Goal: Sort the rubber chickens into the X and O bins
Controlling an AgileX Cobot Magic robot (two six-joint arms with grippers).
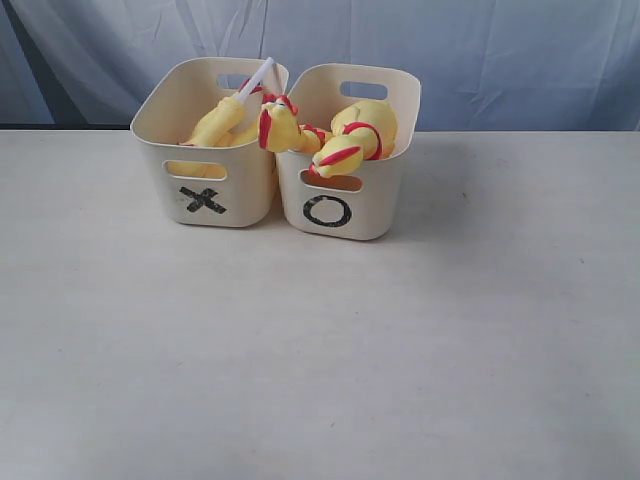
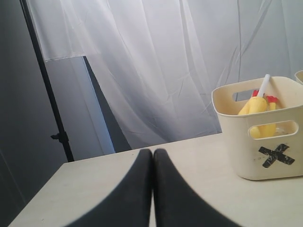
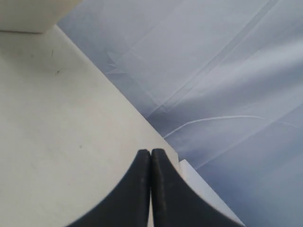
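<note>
I am watching both bins sitting side by side on the worktop (image 1: 320,380), touching. The X bin (image 1: 235,195) is on the left of the exterior view and the O bin (image 1: 375,205) on the right. No chicken is lying on the bare worktop. A small chicken (image 1: 215,122) with a white tube (image 1: 256,78) is leaning in the X bin, and fat ones (image 1: 362,128) are piling up in the O bin. One more, the straddler (image 1: 280,128), is draping over the shared rims, so I cannot tell which bin it is really resting in.

The left fingers (image 2: 128,198) are pressing together with nothing between them, hanging over the worktop beside the X bin. The right fingers (image 3: 135,194) are likewise closed and empty. Past them only a cream bin corner (image 3: 33,14) is showing, and I cannot tell which bin it belongs to.

I am worrying most about the straddler: any bump could be tipping it into the wrong bin. These bins are looking light, and because they are touching, a nudge to one would be shoving both. Going in with the fingers closed would push a chicken rather than grip it. The tube is sticking above the rim, so a low pass risks snagging it. The chicken sagging at the O bin's front rim could tumble out.
</note>
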